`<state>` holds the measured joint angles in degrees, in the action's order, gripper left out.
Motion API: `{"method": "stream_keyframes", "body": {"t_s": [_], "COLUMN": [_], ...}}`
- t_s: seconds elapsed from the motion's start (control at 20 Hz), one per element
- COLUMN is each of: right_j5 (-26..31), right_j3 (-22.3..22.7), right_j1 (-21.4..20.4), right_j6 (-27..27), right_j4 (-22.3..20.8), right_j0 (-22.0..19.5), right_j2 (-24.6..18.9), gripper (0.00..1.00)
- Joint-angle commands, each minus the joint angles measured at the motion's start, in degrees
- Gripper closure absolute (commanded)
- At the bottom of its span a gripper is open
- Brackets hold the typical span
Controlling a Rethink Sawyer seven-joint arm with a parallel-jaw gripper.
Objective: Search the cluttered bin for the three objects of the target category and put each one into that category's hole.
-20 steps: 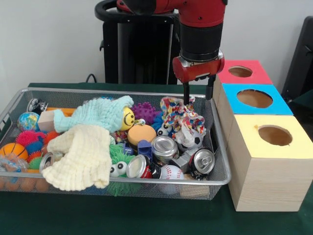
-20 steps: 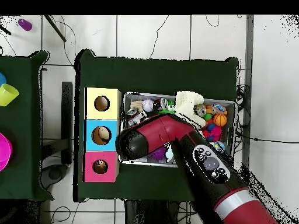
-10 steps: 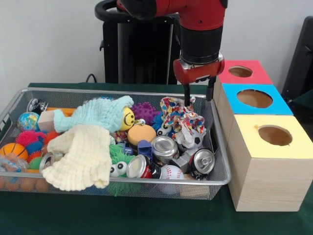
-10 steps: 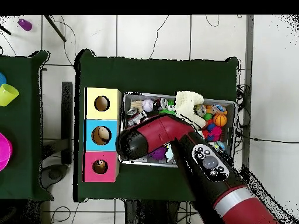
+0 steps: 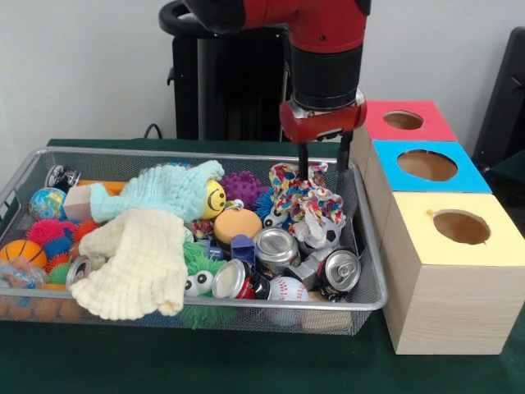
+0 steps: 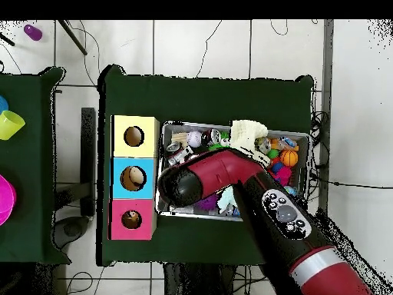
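My gripper (image 5: pixel 324 164) hangs open over the far right corner of the wire mesh bin (image 5: pixel 371 246), its fingertips just above a colourful patterned cloth (image 5: pixel 305 197), with nothing held. Below that cloth lie three drink cans (image 5: pixel 275 246) (image 5: pixel 338 271) (image 5: pixel 234 281) and a baseball (image 5: pixel 287 289). Beside the bin stand three boxes with round holes: red (image 5: pixel 435 127), blue (image 5: pixel 472 176) and yellow (image 5: pixel 426 234). In the overhead view the arm (image 6: pixel 230 173) covers the bin's middle and hides the gripper.
The bin also holds a mint cloth (image 5: pixel 164 190), a cream cloth (image 5: pixel 135 263), a yellow smiley ball (image 5: pixel 215 199), a purple spiky ball (image 5: pixel 244 187), an orange ball (image 5: pixel 22 253) and other small toys. The boxes (image 6: pixel 133 178) stand close against the bin's side.
The gripper has shifted away from the boxes, further over the patterned cloth, staying open. The objects in the bin have not moved.
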<state>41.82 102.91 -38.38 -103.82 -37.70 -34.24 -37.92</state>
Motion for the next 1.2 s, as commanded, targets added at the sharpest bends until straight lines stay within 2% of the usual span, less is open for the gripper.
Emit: {"method": "stream_keyframes", "body": {"t_s": [0.05, 0.3, 0.45, 0.65, 1.0, 1.2], "right_j5": [13.92, 17.5, 17.44, 16.96, 19.74, 17.9], "right_j3": [-12.25, -16.22, -16.89, -16.82, -16.33, -15.64], "right_j1": [0.99, 3.47, 4.82, 6.18, 6.23, 7.77], "right_j6": [20.25, 25.46, 26.4, 27.67, 33.73, 36.6], "right_j4": [1.62, 1.19, 0.23, -0.99, -1.22, -2.16], "right_j0": [-4.5, -7.32, -8.46, -10.4, -16.03, -19.82], "right_j2": [-3.26, -5.48, -6.35, -6.62, -5.94, -5.61], "gripper": [0.0, 0.0, 0.0, 0.0, 0.0, 0.0]}}
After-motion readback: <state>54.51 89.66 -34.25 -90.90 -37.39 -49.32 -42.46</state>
